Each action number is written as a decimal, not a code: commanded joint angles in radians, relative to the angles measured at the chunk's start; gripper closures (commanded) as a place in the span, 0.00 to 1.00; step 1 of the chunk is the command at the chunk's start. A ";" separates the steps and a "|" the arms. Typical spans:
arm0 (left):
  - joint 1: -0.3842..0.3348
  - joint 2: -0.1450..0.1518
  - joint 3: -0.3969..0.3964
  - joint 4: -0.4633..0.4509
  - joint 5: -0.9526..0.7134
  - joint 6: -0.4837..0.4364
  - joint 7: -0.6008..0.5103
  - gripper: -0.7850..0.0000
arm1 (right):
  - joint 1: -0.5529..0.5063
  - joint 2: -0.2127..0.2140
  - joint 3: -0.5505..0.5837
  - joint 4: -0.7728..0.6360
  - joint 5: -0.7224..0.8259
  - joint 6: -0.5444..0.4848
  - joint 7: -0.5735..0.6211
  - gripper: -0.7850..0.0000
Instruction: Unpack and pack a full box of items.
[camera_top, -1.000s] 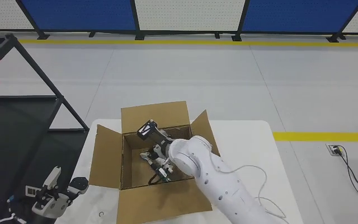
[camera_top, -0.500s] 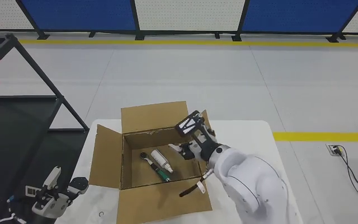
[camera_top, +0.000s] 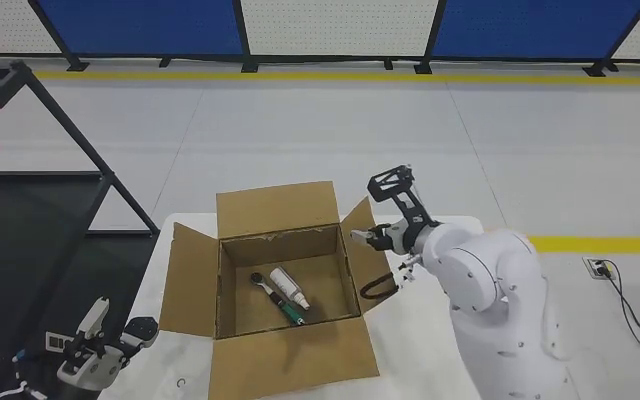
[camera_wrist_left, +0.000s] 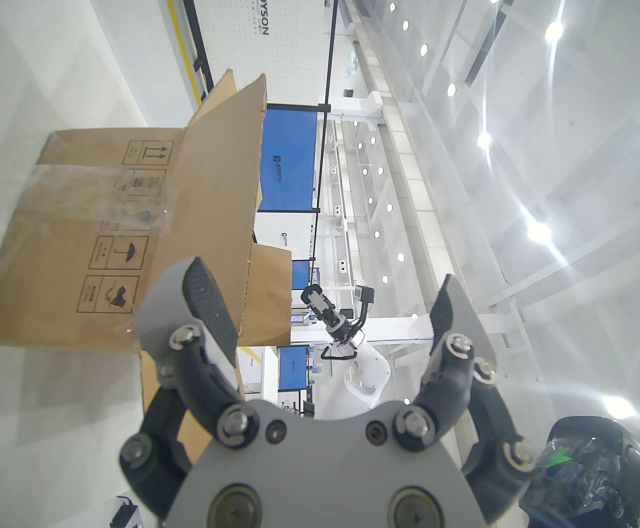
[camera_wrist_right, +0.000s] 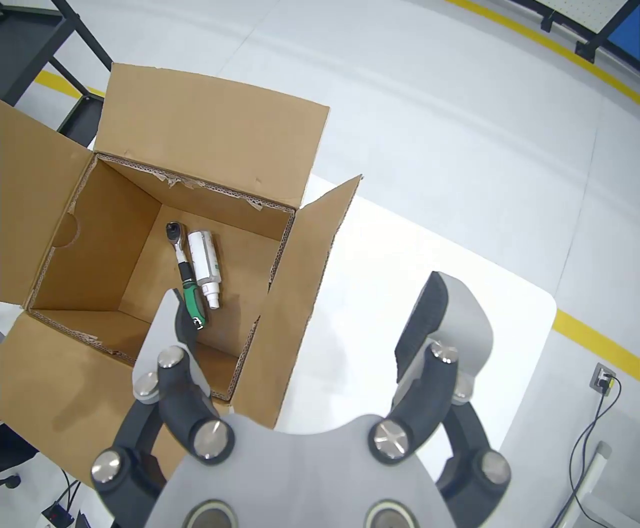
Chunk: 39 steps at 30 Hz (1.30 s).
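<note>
An open cardboard box (camera_wrist_right: 215, 125) stands on the white surface (camera_wrist_right: 425, 240), all four flaps folded outward. Two things lie side by side and touching on its floor: a ratchet wrench (camera_wrist_right: 187, 280) with a green handle and a white bottle (camera_wrist_right: 204, 260). The right end effector (camera_wrist_right: 305, 295) hangs above the surface just outside the box's side flap, fingers spread apart and holding nothing. The wrench and bottle are below it, off to one side beyond that flap. The left end effector (camera_wrist_left: 322, 280) sits low at the opposite side of the box. It is also spread apart and empty, with the box's outer wall near it.
</note>
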 joint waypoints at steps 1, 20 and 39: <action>0.000 0.000 0.000 0.000 0.000 0.000 0.000 0.00 | -0.004 0.000 0.000 0.005 0.005 -0.001 -0.007 0.00; 0.000 0.000 0.000 0.000 0.000 0.000 0.000 0.00 | 0.146 0.018 0.064 0.360 0.249 0.065 0.019 1.00; 0.000 0.000 0.000 0.000 0.000 0.000 0.000 0.00 | 0.010 0.056 0.127 0.170 0.328 0.224 0.104 1.00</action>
